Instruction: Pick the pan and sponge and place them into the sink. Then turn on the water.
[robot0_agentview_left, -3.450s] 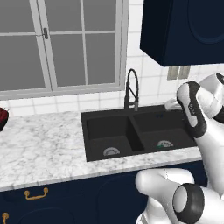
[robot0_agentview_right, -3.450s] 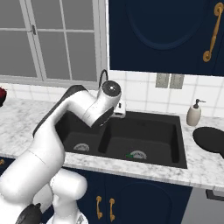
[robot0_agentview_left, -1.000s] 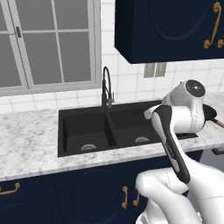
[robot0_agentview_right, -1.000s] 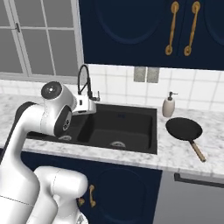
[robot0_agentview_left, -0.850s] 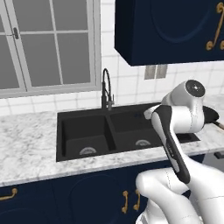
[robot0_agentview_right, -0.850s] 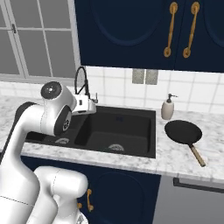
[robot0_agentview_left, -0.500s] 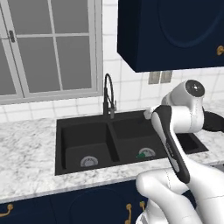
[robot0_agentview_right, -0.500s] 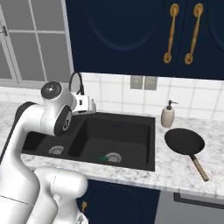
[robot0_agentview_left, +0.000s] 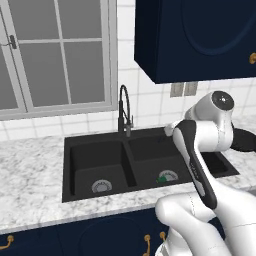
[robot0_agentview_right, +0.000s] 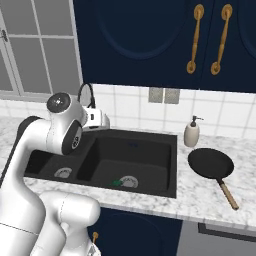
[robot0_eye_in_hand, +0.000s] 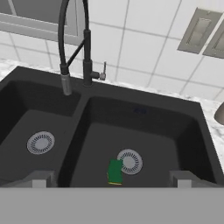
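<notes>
Your gripper (robot0_eye_in_hand: 112, 183) stands wide and empty; the pan (robot0_agentview_right: 210, 163) looks stiff and heavy, so grasp its wooden handle (robot0_agentview_right: 228, 194).

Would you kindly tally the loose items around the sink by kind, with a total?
Pan: 1, on the counter right of the sink
Sponge: 1, in the right basin beside the drain
Soap dispenser: 1
Total: 3

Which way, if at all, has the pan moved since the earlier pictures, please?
No. The pan lies beside the soap bottle, right of the sink, as before; only the camera shifted.
</notes>
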